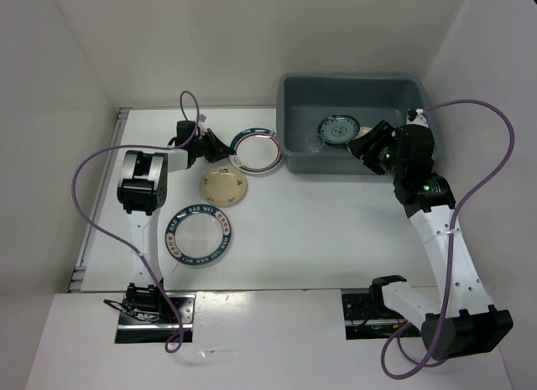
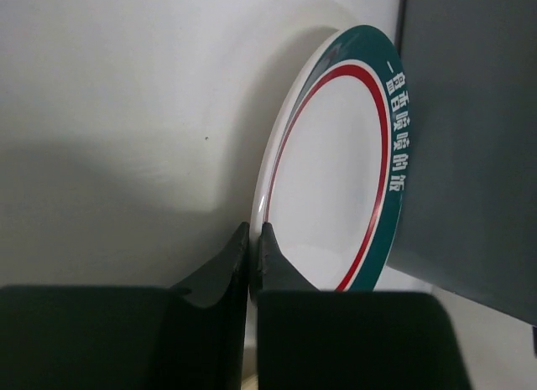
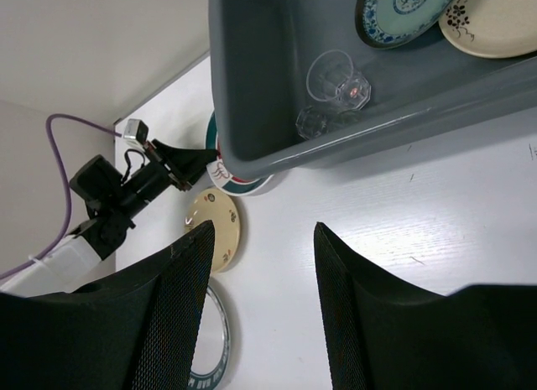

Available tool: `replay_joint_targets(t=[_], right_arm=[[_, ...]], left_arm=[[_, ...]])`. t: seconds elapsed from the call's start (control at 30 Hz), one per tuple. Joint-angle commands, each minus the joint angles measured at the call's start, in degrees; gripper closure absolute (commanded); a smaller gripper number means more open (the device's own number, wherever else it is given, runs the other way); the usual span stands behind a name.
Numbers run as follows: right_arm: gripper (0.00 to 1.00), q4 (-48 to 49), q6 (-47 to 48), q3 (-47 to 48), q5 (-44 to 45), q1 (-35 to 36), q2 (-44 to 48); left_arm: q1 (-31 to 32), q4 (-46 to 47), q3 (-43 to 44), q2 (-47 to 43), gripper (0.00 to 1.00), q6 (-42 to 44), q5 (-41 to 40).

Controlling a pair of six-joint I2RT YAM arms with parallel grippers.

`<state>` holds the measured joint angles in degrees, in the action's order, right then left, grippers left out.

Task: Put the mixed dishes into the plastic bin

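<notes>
Left gripper point(image 2: 254, 235) clamps the plate point(image 2: 336, 180) by its rim, the bin point(image 2: 470, 138) wall just beside. Its face is white, red-ringed, with a teal lettered rim. Right gripper point(image 3: 263, 231) gapes.

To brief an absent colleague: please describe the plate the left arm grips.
Find the grey-blue bin at the far right of the table. Beside its left wall lies a white plate with a teal lettered rim, the left gripper's jaws shut on its edge. Its twin lies farther from the bin, untouched.

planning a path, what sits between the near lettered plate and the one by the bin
A beige plate lies flat on the table between them, clear in the top view.
</notes>
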<state>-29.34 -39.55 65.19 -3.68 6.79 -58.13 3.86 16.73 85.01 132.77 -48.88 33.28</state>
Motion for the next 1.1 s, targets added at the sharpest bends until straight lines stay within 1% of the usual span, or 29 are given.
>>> replay_joint_targets(t=[0.0,0.07,0.1,0.13,0.17,0.2,0.23,0.27,0.3,0.37,0.4,0.47,0.5,0.57,0.6,0.63,0.67,0.73,0.8,0.9,1.07], right_arm=[[0.43,-0.8,0.0,-0.24,0.78,0.42,0.21],[0.43,-0.8,0.0,-0.24,0.26,0.42,0.21],[0.42,-0.8,0.61,-0.24,-0.44,0.42,0.21],[0.33,-0.8,0.61,-0.76,-0.97,0.42,0.21],[0.29,-0.19,1.4,-0.76,-2.8,0.42,0.21],[0.26,-0.19,1.41,-2.07,-4.13,0.42,0.21],[0.22,0.86,2.88,-2.6,-5.71,0.42,0.21],[0.2,1.65,2.9,-3.31,-7.2,0.94,-0.4],[0.2,3.4,3.6,-4.53,-9.83,0.95,-1.19],[0.2,4.73,4.74,-5.24,-10.56,3.3,-2.42],[0.2,5.86,4.75,-5.25,-10.56,4.28,-3.73],[0.2,7.27,5.27,-5.25,-10.03,5.95,-5.15],[0.2,8.85,5.79,-4.72,-10.03,7.26,-5.85],[0.21,10.7,5.8,-3.94,-10.03,8.5,-7.96],[0.21,11.58,5.8,-2.88,-10.9,9.38,-8.75],[0.21,13.07,5.8,-2.18,-12.13,9.39,-10.5],[0.21,13.69,5.8,-1.3,-12.75,10.26,-11.47],[0.21,14.83,6.33,1.25,-14.24,11.75,-13.32],[0.21,16.59,6.33,3.18,-14.25,12.98,-15.34],[0.21,17.82,6.85,4.94,-14.25,14.04,-17.54],[0.23,19.05,6.85,4.95,-14.25,14.04,-18.95]], left_arm=[[1.24,-4.15,-0.73,0.66,1.0,0.98,-2.58],[0.72,-6.26,-0.02,-1.01,1.0,2.2,-5.05],[0.71,-8.71,0.76,-3.46,1.0,3.17,-6.46],[-0.16,-9.78,0.77,-4.87,1.0,4.05,-9.34],[-0.95,-10.48,0.77,-6.37,1.0,4.75,-10.33],[-2.96,-11.1,0.77,-9.6,1.0,4.76,-10.95],[-4.11,-11.11,0.16,-11.2,1.0,4.76,-11.74],[-5.34,-12.06,0.15,-12.87,1.0,4.76,-12.35],[-7.44,-13.73,-0.37,-16.02,1.0,4.76,-12.88],[-8.95,-14.97,-0.37,-19.37,1.0,5.29,-12.89],[-8.96,-16.45,-0.37,-22.61,1.0,5.81,-12.89],[-9.57,-17.0,-2.39,-26.23,1.0,5.82,-12.02],[-9.57,-17.0,-3.79,-29.99,1.0,4.51,-11.31],[-9.57,-16.2,-7.12,-33.87,1.0,2.58,-9.73],[-9.05,-15.6,-10.53,-37.46,1.0,1.69,-7.9],[-9.04,-15.59,-11.96,-39.15,1.0,1.16,-7.18],[-7.04,-16.63,-13.11,-40.65,1.0,1.16,-6.48],[-5.1,-18.75,-16.0,-44.25,1.0,1.16,-4.11],[-2.37,-17.97,-18.9,-47.41,1.0,-0.59,-0.17],[1.31,-17.35,-23.83,-50.67,1.0,-2.88,0.99],[4.13,-14.01,-25.95,-52.0,1.0,-6.13,4.68]])
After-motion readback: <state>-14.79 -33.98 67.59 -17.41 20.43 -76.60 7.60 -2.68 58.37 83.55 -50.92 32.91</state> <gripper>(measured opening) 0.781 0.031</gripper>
